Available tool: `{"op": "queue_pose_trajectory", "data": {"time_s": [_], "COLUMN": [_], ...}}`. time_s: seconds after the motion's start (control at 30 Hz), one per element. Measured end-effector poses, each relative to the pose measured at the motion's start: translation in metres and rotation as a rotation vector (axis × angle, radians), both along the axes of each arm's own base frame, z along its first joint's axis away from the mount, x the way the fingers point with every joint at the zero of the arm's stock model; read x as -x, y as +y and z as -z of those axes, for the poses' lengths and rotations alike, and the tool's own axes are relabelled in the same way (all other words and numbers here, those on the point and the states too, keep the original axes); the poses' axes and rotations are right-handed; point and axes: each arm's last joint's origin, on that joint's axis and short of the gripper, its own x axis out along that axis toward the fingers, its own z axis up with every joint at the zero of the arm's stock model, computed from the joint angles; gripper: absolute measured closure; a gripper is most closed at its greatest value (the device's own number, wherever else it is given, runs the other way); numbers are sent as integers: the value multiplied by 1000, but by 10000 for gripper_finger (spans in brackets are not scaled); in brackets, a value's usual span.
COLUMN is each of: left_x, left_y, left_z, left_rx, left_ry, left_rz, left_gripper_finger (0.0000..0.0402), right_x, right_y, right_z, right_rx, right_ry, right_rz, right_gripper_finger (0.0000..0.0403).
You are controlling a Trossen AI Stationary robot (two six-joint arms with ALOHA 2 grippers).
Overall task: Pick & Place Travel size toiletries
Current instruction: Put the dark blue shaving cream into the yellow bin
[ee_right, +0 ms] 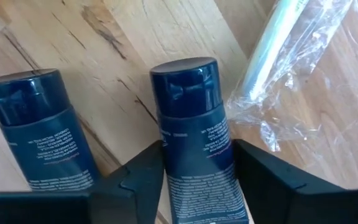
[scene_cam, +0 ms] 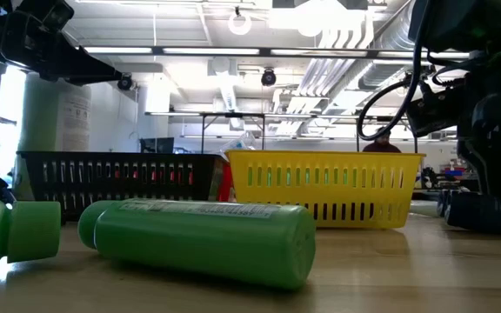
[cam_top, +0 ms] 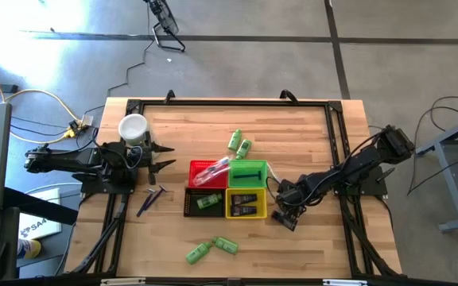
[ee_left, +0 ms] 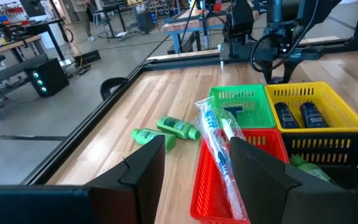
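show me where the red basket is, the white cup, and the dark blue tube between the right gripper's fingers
red basket (cam_top: pixel 197 168): high view, on its left rim.
white cup (cam_top: pixel 133 127): high view, on its open top.
dark blue tube (ee_right: pixel 194 130): right wrist view, on its body just below the cap.

Even, bright overhead illumination throughout. High view: strong glare bleaches the floor (cam_top: pixel 22 20) at the far left corner; shadows on the bench (cam_top: pixel 213 119) are short and soft. Low view: ceiling lamps (scene_cam: pixel 242 22) bloom white against a backlit room; the nearest green bottle (scene_cam: pixel 198 239) is slightly soft, and dark arm parts read as silhouettes. Right wrist view: a crinkled plastic wrapper (ee_right: pixel 303 74) beyond the right tool (ee_right: pixel 197 180) catches specular highlights.
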Motion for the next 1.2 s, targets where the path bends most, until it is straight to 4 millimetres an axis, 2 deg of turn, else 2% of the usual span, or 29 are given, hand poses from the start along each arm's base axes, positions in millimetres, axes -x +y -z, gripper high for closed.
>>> {"op": "queue_pose_trajectory", "data": {"time_s": [0.37, 0.67, 0.93, 1.2], "left_x": [0, 0, 0, 0], "left_y": [0, 0, 0, 0], "left_z": [0, 0, 0, 0], "left_rx": [0, 0, 0, 0], "left_ry": [0, 0, 0, 0], "left_rz": [0, 0, 0, 0], "left_gripper_finger": [226, 226, 226, 226], "right_x": [0, 1, -8, -22], "right_y": [3, 3, -8, -19], "right_z": [-1, -9, -44, -87], "right_rx": [-72, -144, -192, -257], "right_ry": [20, 11, -131, -480], "right_rz": [-13, -17, 26, 67], "right_gripper_finger": [292, 312, 312, 312]}}
